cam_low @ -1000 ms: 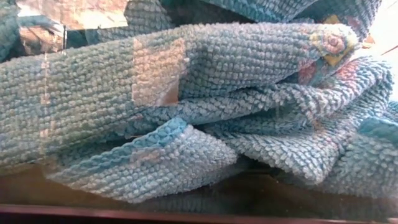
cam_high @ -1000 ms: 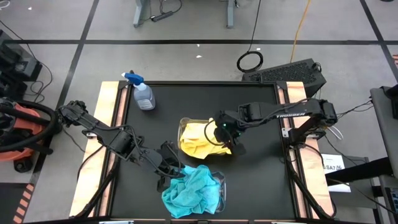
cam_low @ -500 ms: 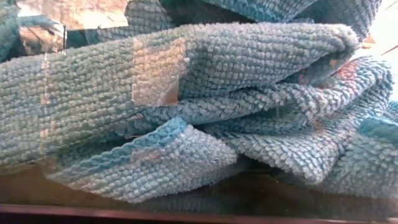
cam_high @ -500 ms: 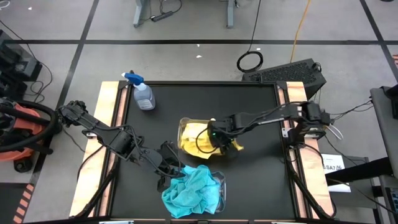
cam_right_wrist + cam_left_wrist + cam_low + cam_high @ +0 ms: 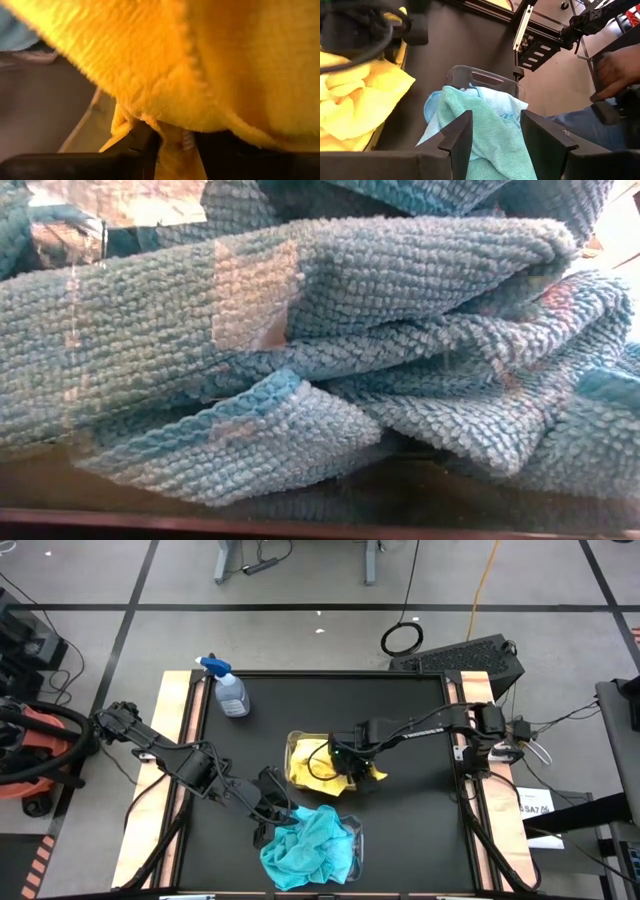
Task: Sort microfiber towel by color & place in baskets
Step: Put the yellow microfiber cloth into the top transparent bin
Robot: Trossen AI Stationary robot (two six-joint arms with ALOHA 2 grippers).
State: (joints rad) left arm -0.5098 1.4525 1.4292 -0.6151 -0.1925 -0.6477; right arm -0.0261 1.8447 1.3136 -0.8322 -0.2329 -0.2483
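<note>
Spray bottle (image 5: pixel 230 693) near table (image 5: pixel 400 830) corner

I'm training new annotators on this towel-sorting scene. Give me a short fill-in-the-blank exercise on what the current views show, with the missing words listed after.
1. The right gripper is down on the pile of ____ towels.
2. The basket beside the left gripper holds towels colored ____.
3. The spray bottle has a ____ trigger.
4. In the low view, ____ towel fabric fills the picture.

Missing words: yellow; teal-blue; blue; teal-blue
</note>
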